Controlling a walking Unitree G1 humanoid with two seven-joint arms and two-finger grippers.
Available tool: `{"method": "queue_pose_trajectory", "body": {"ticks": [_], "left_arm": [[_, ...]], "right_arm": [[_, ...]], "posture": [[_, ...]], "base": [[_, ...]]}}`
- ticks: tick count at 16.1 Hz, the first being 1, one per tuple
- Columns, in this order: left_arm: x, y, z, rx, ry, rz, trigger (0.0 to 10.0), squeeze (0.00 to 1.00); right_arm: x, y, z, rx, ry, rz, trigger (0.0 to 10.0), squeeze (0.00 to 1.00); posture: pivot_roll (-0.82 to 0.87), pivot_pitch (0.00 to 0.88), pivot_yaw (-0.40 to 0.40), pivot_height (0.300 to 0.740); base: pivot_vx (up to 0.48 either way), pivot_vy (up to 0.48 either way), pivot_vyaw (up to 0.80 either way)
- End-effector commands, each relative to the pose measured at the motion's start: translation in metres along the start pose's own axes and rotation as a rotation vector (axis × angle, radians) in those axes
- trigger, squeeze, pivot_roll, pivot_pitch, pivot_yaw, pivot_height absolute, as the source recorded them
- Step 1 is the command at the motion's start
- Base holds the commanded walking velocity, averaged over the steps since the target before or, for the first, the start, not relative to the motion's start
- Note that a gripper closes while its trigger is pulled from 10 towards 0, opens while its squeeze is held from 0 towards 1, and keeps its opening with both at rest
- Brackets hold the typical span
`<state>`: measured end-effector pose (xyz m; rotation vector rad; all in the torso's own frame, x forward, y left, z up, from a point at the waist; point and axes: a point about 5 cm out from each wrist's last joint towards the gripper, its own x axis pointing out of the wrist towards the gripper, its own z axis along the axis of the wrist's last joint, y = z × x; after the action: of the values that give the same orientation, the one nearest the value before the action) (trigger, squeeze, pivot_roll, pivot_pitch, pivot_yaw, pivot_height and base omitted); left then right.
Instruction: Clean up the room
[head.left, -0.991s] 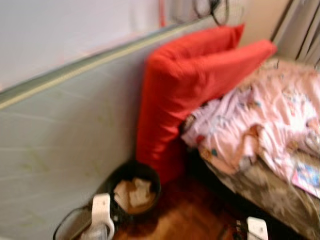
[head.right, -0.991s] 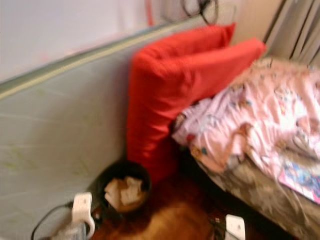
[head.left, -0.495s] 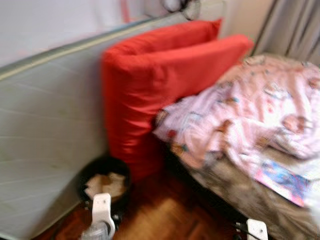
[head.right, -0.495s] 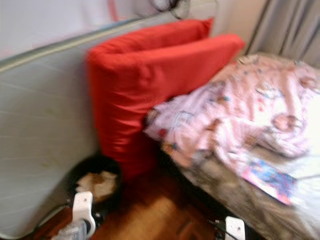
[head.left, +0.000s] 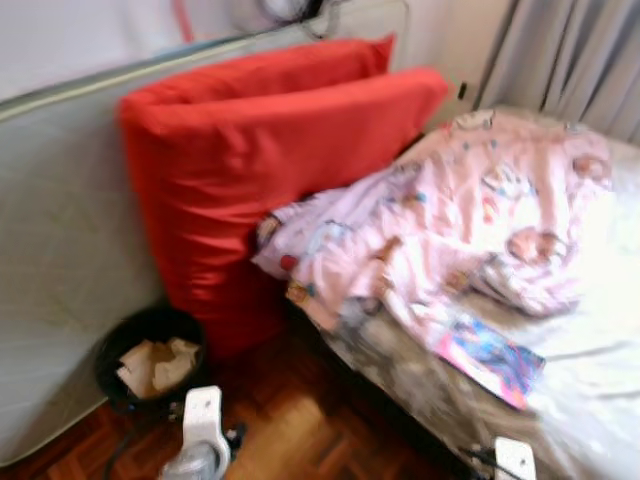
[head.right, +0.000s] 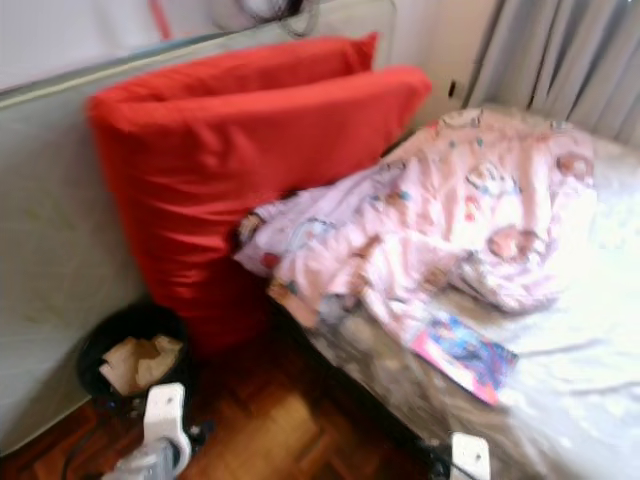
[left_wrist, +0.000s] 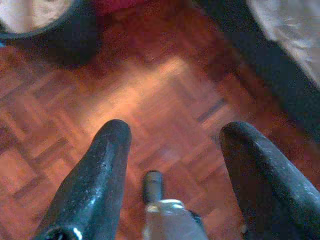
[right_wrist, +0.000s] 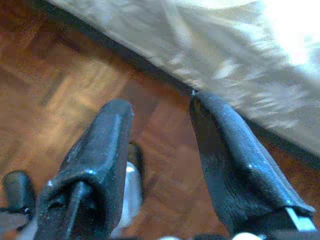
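Note:
A crumpled pink patterned blanket (head.left: 450, 230) lies heaped on the bed (head.left: 600, 370), with a bright pink and blue book (head.left: 490, 358) near the bed's edge. Two big red cushions (head.left: 250, 170) lean against a pale mattress (head.left: 50, 260) standing on its side. A black waste bin (head.left: 150, 362) with crumpled paper in it stands on the floor at their foot. My left gripper (left_wrist: 172, 145) hangs open over the parquet, holding nothing. My right gripper (right_wrist: 160, 130) is open too, above the floor beside the bed's edge.
Grey curtains (head.left: 570, 60) hang behind the bed at the back right. Dark cables (head.left: 290, 10) sit on top of the upright mattress. Wooden parquet floor (head.left: 300, 440) runs between the bin and the bed.
The whole view has swung to the right: cushions and bin slid left, and more of the bed and curtains came into sight. Both arms keep hanging low.

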<state>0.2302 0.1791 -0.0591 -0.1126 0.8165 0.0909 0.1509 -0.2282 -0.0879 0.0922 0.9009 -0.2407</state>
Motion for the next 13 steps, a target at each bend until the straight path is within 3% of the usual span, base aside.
{"method": "queue_pose_trajectory", "body": {"ticks": [1, 8, 13], "left_arm": [[-0.0151, 0.0371, -0.0427, 0.021, 0.108, 0.011, 10.0, 0.0], [-0.0149, 0.0379, -0.0412, 0.009, 0.092, 0.032, 10.0, 0.0], [-0.0145, 0.0403, -0.039, 0.017, 0.09, 0.058, 10.0, 0.0]], "right_arm": [[0.0176, 0.0827, 0.1366, 0.232, -0.155, 0.149, 10.0, 0.0], [0.0174, 0.0827, 0.1384, 0.211, -0.164, 0.156, 10.0, 0.0], [0.017, 0.0843, 0.1418, 0.141, -0.169, 0.175, 10.0, 0.0]], "posture": [[0.02, 0.0, 0.039, 0.74], [0.03, 0.0, 0.032, 0.74], [0.03, 0.0, 0.039, 0.74]], "base": [[0.0, -0.289, 0.0], [0.0, -0.041, 0.0], [0.0, 0.0, 0.0]]}}
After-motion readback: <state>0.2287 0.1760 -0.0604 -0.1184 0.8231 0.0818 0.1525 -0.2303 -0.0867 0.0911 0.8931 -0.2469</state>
